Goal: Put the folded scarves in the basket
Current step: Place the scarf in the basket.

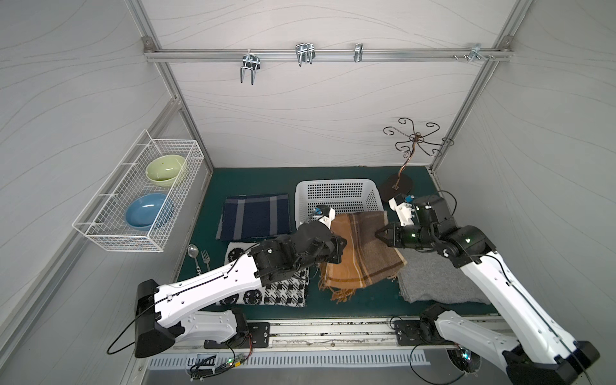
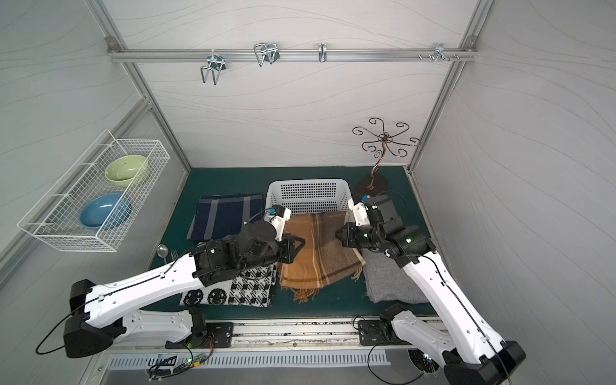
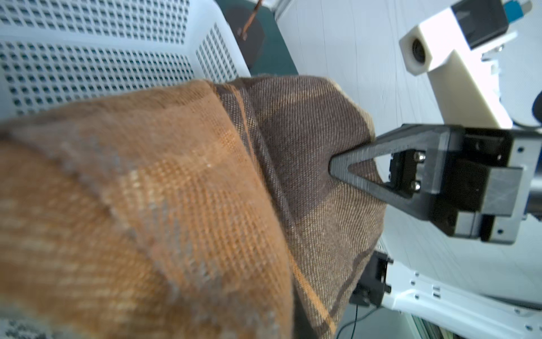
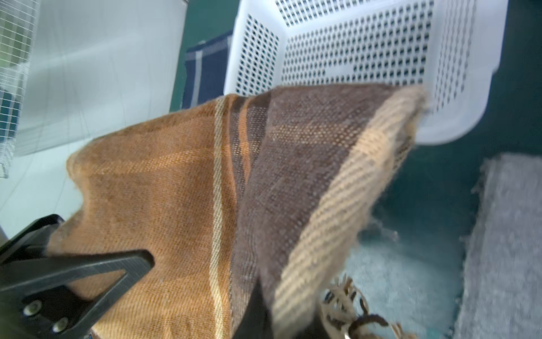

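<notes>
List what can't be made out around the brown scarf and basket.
- Basket near wall: both top views, the brown scarf hides it.
- Left hand grip point: left wrist view, blurred scarf covers it.
- Spoon and fork handles: both top views, left arm overlaps them.

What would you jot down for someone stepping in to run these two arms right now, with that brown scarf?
Left gripper: shut on one side of the brown scarf.
Right gripper: shut on its opposite side.
Scarf: lifted between them, far edge at the near rim of the white basket, which looks empty.
Done: scarf picked up.
To do: carry it over the rim, lower it into the basket, release both grips.
</notes>
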`<move>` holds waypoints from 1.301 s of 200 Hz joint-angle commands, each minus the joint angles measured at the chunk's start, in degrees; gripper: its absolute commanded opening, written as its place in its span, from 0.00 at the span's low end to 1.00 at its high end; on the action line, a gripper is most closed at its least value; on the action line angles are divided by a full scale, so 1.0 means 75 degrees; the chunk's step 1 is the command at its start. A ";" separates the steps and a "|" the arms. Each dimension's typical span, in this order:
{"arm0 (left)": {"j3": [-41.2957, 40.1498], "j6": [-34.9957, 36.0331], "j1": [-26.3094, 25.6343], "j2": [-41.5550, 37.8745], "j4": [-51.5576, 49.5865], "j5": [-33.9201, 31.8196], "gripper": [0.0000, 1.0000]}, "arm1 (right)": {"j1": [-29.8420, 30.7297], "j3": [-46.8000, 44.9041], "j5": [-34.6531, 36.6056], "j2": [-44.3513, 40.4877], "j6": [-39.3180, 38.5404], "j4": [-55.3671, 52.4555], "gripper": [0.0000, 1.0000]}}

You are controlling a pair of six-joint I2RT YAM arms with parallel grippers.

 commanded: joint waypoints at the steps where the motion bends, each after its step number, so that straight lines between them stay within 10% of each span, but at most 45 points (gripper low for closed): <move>1: 0.1059 0.0743 0.0678 0.0328 -0.0378 0.0427 0.00 | -0.0169 0.1024 -0.0200 0.0694 -0.0347 0.0019 0.00; 102: 0.3903 0.2316 0.3234 0.3084 -0.0185 0.1856 0.00 | -0.1057 0.4314 -0.0762 0.4448 -0.1161 0.0964 0.00; 207: 0.7136 0.2583 0.4146 0.6574 0.0023 0.2509 0.00 | -0.1261 0.5840 -0.0909 0.6991 -0.1424 0.1559 0.00; 260: 0.4045 0.2011 0.4142 0.5597 0.1600 0.2520 0.00 | -0.1317 0.4443 -0.0868 0.6705 -0.1594 0.2150 0.00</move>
